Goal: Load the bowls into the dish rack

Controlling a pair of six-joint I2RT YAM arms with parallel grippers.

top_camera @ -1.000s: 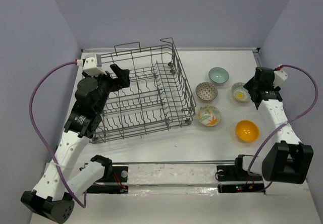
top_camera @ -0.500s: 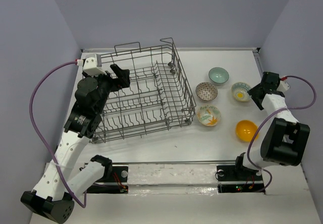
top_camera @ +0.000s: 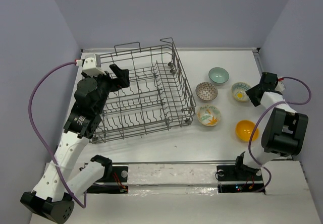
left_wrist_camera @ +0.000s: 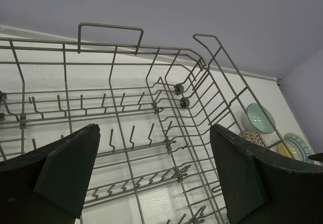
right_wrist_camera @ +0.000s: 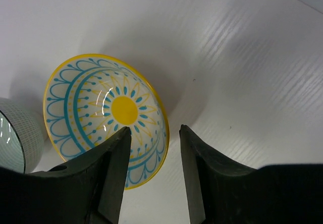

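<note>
Bowls, all five, sit on the surface (top_camera: pixel 166 143) outside the dish rack (top_camera: pixel 182 80), off its right side, and none is loaded yet. The speckled bowl (top_camera: pixel 206 91) and the leaf-patterned bowl (top_camera: pixel 208 115) lie nearest the rack's right wall. The teal bowl (top_camera: pixel 218 74) is a little further out toward the back, and the orange bowl (top_camera: pixel 247 130) is further out toward the front. The floral bowl (right_wrist_camera: pixel 111 113), white with a yellow centre, is well apart from the rack, beyond the speckled one.

I'd say the step in hand is the first pick-up. The right tool (right_wrist_camera: pixel 154 133) is down at the floral bowl, on the side away from the rack. One finger hangs over the inside and the other is outside. They stand apart with the rim between them, and I see no clamp on it yet.

The left tool (left_wrist_camera: pixel 156 168) hangs over the rack's left part, spread wide and holding nothing.

Next, to my eye, the right tool must pinch that rim firmly. It then has to lift the bowl clear of its neighbours, carry it over the rack's raised right wall, and stand it between the tines.
</note>
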